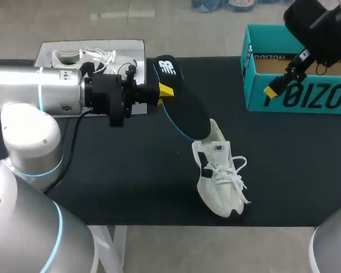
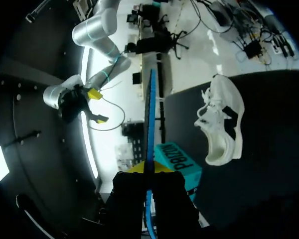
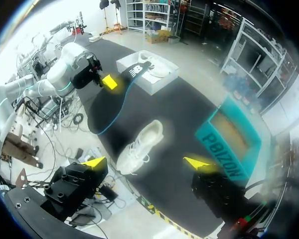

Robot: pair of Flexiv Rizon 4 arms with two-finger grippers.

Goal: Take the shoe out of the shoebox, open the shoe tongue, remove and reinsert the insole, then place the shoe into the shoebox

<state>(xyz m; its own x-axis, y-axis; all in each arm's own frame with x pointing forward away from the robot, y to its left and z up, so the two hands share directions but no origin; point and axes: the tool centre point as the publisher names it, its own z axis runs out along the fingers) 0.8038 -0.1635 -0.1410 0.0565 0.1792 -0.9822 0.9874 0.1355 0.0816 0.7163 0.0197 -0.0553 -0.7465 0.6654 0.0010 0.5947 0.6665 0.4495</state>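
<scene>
My left gripper (image 1: pixel 166 91) is shut on a black insole (image 1: pixel 182 105) with a blue edge, held in the air above the table's middle. In the left wrist view the insole (image 2: pixel 149 124) runs edge-on out from between the yellow tips. A white shoe (image 1: pixel 219 170) lies on the black table just below the insole's far end, and shows again as the white shoe (image 2: pixel 220 119) (image 3: pixel 139 145) in both wrist views. My right gripper (image 1: pixel 278 82) hangs open above the teal shoebox (image 1: pixel 295 91) at the back right, its two tips (image 3: pixel 147 162) wide apart with nothing between them.
A white box lid (image 1: pixel 45 54) holding another white shoe (image 1: pixel 82 57) sits at the back left. The black table (image 1: pixel 131 176) has bare surface in front of the left arm and to the right of the shoe.
</scene>
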